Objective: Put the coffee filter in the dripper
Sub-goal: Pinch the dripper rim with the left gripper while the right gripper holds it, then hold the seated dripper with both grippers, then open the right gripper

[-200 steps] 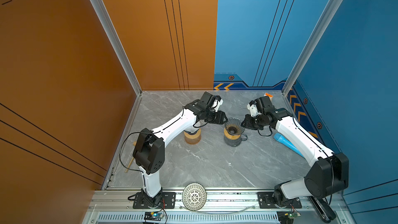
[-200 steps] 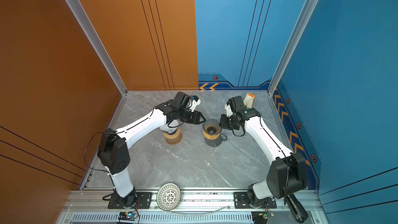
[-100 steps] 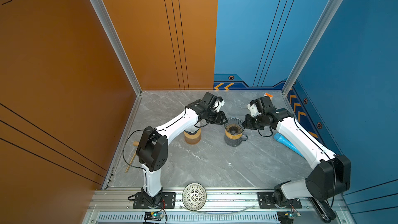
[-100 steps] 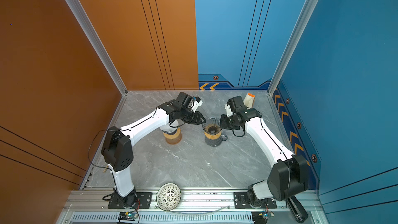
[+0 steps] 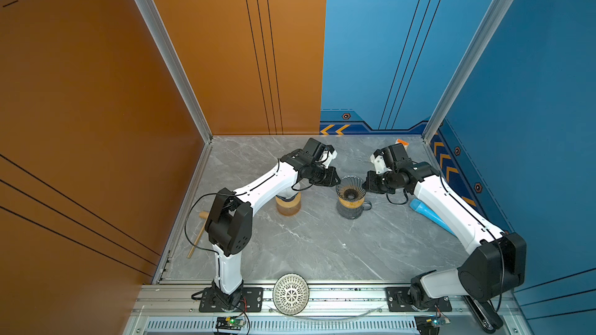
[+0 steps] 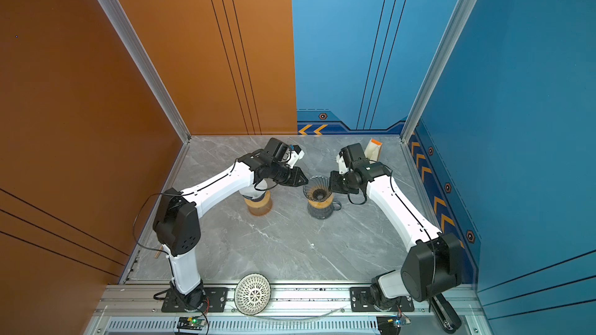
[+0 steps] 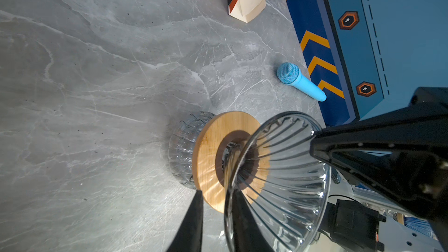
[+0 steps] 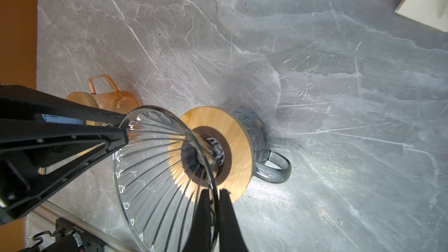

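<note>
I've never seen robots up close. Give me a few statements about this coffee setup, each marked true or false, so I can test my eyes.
1. The glass dripper sits on a wooden ring on top of a grey mug. True.
2. A paper filter lies inside the dripper. False: it is empty, and you can see straight through its ribbed glass.
3. The right gripper pinches the dripper's rim. True.
4. The blue microphone stands upright. False: it lies on its side on the table.
5. The left gripper has a finger on each side of the dripper's rim. True.
</note>
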You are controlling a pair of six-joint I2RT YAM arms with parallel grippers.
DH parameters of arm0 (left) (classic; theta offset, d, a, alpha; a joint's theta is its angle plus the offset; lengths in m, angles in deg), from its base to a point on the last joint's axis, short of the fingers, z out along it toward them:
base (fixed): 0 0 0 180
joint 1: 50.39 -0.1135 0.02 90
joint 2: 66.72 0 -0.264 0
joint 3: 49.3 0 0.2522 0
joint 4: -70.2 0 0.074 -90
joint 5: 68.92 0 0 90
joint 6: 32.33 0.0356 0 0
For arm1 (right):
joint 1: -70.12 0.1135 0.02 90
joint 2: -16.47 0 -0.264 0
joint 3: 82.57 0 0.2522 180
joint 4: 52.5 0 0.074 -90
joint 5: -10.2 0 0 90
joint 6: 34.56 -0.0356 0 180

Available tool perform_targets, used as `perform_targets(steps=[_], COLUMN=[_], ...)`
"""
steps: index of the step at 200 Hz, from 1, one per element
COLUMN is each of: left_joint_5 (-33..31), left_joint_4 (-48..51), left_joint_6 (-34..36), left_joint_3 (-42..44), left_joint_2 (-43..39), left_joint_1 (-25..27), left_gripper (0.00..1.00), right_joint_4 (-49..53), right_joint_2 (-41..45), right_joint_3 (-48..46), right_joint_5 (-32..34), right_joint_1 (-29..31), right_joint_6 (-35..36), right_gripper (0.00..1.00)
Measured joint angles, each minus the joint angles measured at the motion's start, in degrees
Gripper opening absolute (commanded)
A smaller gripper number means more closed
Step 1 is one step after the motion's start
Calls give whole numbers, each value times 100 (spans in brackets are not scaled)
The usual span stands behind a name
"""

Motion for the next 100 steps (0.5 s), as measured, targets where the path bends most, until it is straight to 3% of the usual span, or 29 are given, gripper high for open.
perform_targets(steps=[100], left_joint_5=[90], left_joint_4=[-7], left_joint_6=[0], left_joint_3=[-76], left_joint_2=[59], left_joint_1=[33], left_gripper=[12], right_joint_4=[-61], right_joint_2=[0], right_joint_3=[-55], right_joint_5=[-13], right_joint_1=[-98], right_joint_6=[-2], right_gripper=[3])
